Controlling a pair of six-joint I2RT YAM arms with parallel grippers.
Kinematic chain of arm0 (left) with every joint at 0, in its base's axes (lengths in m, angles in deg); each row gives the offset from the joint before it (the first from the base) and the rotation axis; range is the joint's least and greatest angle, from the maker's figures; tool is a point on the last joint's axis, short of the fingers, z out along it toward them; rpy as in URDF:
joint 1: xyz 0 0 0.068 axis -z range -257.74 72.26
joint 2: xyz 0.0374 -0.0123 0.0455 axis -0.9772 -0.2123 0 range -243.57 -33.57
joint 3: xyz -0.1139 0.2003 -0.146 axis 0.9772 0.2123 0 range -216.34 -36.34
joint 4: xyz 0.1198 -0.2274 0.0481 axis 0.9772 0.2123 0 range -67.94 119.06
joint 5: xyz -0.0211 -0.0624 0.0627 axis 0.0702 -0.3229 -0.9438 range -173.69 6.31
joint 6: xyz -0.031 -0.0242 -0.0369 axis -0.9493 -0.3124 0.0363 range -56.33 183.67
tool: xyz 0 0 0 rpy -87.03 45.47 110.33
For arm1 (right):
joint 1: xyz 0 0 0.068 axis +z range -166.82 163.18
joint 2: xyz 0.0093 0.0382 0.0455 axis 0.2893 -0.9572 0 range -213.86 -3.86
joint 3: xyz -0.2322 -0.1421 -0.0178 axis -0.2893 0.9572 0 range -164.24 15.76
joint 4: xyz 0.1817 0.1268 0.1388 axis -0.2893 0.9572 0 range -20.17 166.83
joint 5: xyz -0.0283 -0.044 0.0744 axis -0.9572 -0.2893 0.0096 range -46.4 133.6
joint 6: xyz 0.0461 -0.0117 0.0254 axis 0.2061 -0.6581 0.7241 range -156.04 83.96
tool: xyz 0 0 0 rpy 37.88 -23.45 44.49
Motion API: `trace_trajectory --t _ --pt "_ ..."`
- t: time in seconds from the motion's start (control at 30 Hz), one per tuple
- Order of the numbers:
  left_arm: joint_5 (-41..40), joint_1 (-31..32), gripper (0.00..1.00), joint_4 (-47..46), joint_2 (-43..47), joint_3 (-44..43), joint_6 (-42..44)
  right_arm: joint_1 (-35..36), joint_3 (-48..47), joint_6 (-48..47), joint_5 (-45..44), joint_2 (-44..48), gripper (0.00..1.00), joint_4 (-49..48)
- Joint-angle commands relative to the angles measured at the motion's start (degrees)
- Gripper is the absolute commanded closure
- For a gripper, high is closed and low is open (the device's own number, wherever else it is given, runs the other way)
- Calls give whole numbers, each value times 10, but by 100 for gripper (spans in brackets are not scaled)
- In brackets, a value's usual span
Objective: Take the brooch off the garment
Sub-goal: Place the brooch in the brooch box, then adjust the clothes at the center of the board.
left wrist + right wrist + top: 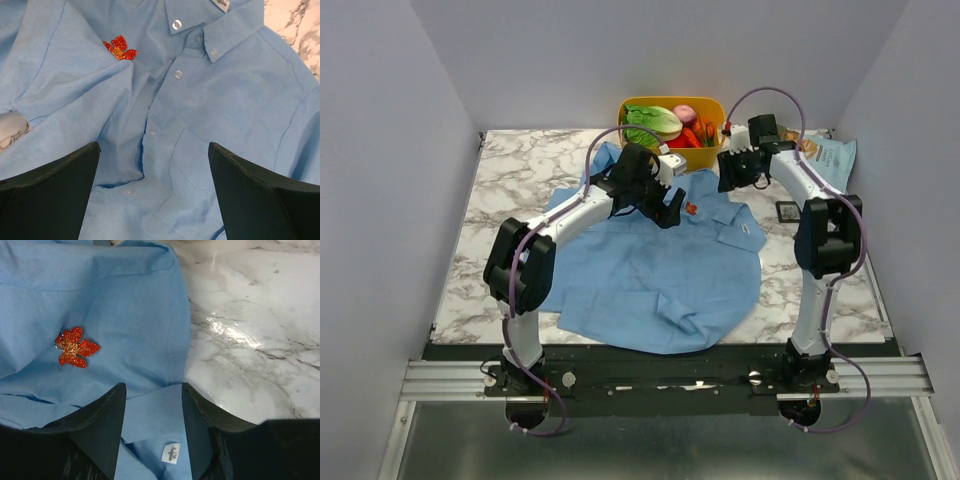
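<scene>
The garment [650,270] is a light-blue button-up shirt spread on the marble table. It fills the left wrist view [240,100] and the left half of the right wrist view [115,300]. No pale orange-tan brooch shows in any view. A glittery red-orange flower-like ornament [691,208] sits on the shirt near the collar [120,48] [75,346]. My left gripper [672,207] [153,147] is open above the button placket and chest pocket, just left of the ornament. My right gripper [732,172] [152,386] is open over the collar, with the neck label between its fingers.
A yellow basket [712,101] of vegetables stands at the back behind both grippers. A blue-white bag [830,157] lies at the back right. A small dark square object [787,211] lies right of the shirt. Bare marble [250,315] lies beside the collar.
</scene>
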Motion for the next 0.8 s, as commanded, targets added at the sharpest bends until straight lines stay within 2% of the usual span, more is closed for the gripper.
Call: trace_trajectory --t 0.0,0.33,0.5,0.63,0.77 --pt "-21 -1 1 25 -25 -23 18 26 -34 11 -20 -47 42 41" --pt "-38 -3 3 -3 -22 -3 7 37 -82 34 -89 -97 41 55" --pt "-44 -3 7 -6 -26 -6 4 44 -95 34 -115 -109 49 66" --pt "-55 -3 7 -4 -30 -10 3 51 -119 29 -120 -127 59 91" --pt "-63 -3 7 -3 -32 -11 2 55 -140 22 -127 -141 61 115"
